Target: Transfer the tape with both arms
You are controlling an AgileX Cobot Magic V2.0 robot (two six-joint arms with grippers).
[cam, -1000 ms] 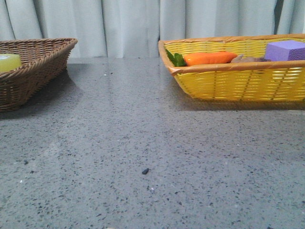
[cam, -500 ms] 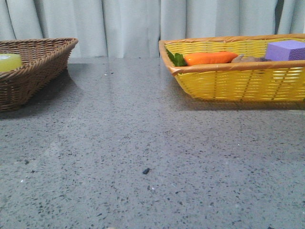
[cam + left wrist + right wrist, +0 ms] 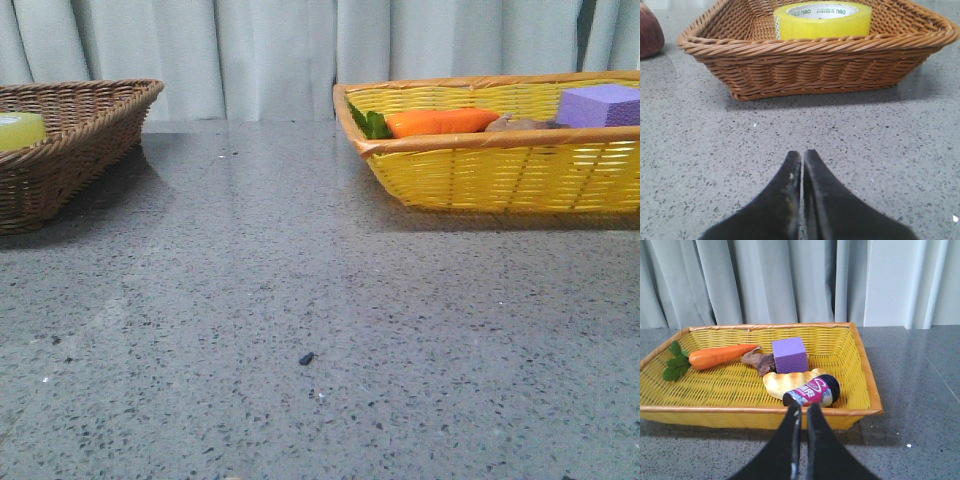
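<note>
The yellow tape (image 3: 822,21) with its white, green-lettered core lies flat inside the brown wicker basket (image 3: 815,60). In the front view only its edge (image 3: 20,130) shows over the basket's rim at the far left. My left gripper (image 3: 802,156) is shut and empty, low over the grey table, a short way in front of that basket. My right gripper (image 3: 804,410) is shut and empty, just outside the near rim of the yellow basket (image 3: 755,412). Neither gripper shows in the front view.
The yellow basket (image 3: 500,170) at the right holds an orange carrot (image 3: 720,356), a purple foam block (image 3: 789,355), a brown piece, a pale yellow item (image 3: 785,382) and a pink-labelled bottle (image 3: 812,391). A dark red round object (image 3: 650,32) lies beside the brown basket. Curtains hang behind.
</note>
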